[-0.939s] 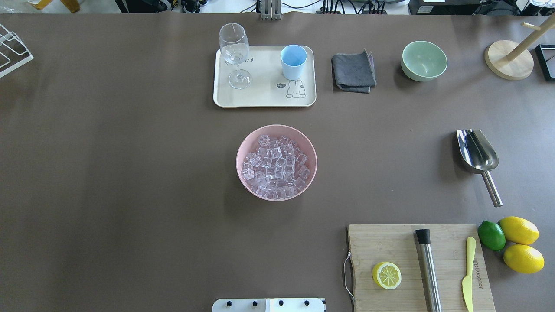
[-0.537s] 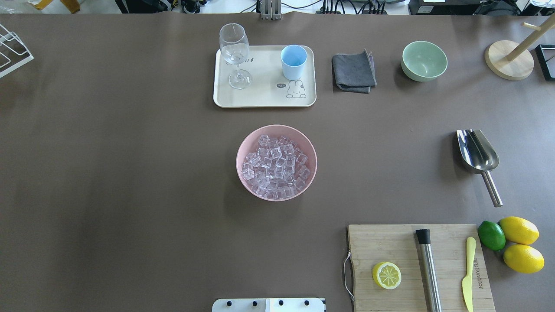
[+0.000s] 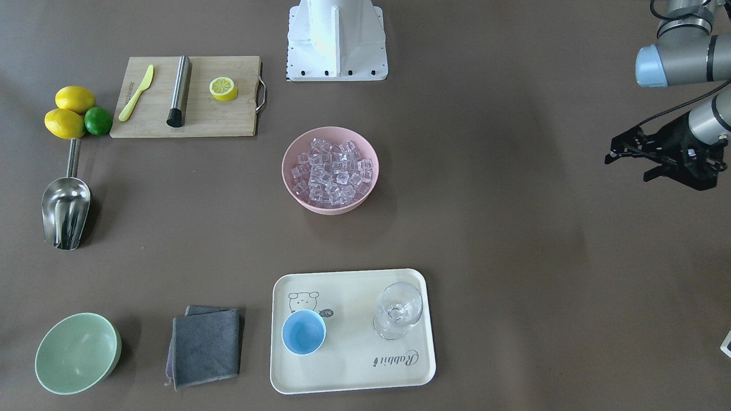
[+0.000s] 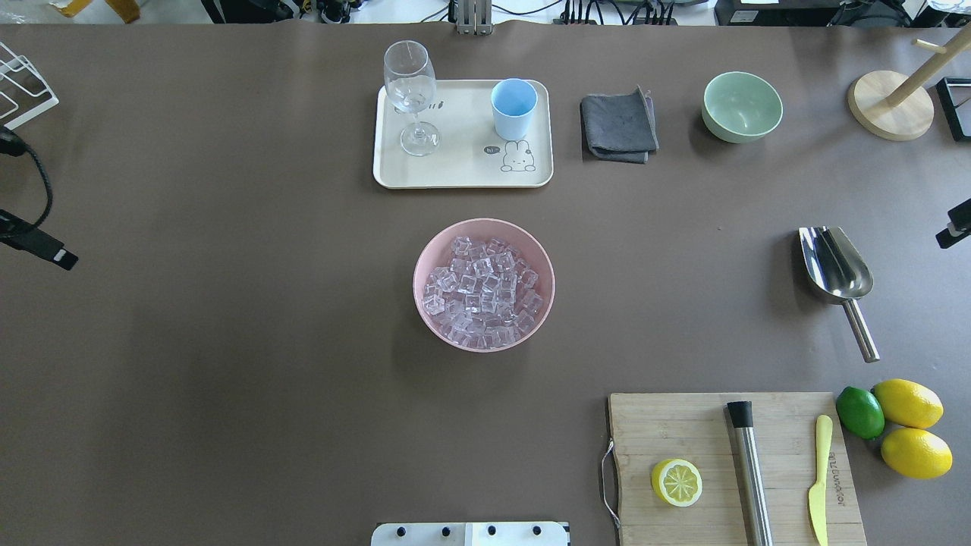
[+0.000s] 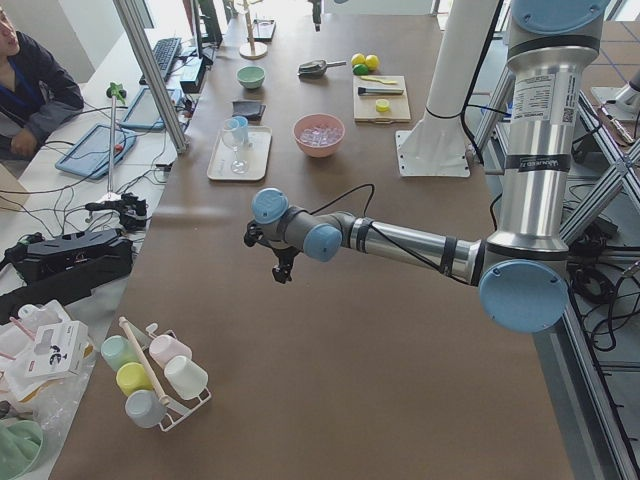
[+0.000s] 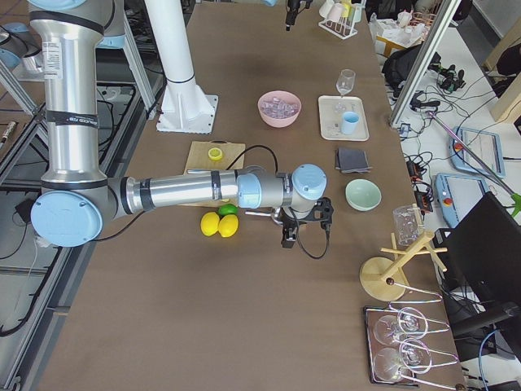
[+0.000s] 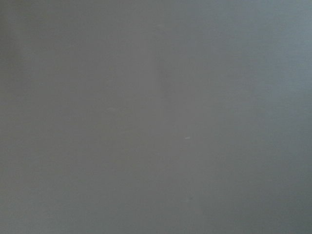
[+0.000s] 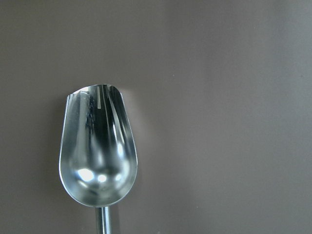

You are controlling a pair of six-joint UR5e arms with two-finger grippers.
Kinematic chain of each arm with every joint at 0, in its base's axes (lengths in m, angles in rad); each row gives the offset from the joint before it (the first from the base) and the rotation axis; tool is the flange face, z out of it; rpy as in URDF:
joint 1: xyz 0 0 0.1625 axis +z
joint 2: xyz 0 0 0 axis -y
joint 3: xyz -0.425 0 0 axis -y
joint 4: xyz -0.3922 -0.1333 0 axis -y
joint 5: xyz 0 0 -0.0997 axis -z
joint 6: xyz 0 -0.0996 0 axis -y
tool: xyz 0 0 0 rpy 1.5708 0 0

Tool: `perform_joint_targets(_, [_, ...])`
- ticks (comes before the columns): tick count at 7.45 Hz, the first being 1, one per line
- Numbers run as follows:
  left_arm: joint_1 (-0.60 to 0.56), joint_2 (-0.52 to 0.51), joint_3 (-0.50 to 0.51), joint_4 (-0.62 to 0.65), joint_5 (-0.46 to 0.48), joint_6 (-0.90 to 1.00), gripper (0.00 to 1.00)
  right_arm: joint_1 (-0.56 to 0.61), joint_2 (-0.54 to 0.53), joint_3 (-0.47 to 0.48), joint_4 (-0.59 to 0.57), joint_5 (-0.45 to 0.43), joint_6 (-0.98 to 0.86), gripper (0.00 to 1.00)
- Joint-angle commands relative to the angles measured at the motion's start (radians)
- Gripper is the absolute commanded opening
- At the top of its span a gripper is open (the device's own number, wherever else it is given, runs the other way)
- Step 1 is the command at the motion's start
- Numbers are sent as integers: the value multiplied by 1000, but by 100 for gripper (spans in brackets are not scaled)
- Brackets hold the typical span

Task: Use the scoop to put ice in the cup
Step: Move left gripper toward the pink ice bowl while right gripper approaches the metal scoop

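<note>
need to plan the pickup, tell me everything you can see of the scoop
The scoop is shiny stainless steel: a rounded trough bowl, empty, with a short straight cylindrical handle. It lies flat, open side up, on the brown table at the robot's right, handle pointing toward the lemons. Nothing else touches it.

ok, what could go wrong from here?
The shiny steel scoop lies flat; its thin round handle could roll or slip in a grasp. The small light-blue cup stands near the clear stemmed glass on the cream tray, so poured ice cubes may miss or the scoop may clip the glass.
</note>
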Motion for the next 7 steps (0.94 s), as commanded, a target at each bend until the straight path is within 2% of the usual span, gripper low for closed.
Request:
perform_joint_targets(1, [188,-51,-72,-127,-32,1,99,-111,-13,42,43,-58,119,100])
perform_joint_targets(2, [266,-56,-72,-247,-30,8,99,-151,-47,40,153,-110,198,100])
perform_joint_targets(3, [318,-50,-66,-372,-21,8,99,-201,-65,30,245,-120,290,100])
perform_joint_targets(4, [337,-51,-71,-427,15,10,99,-234,-67,13,299,-120,335,100])
perform_joint_targets(7, [379,-96,-90,-433,26,1,99,-298,-67,-7,310,-120,355,100])
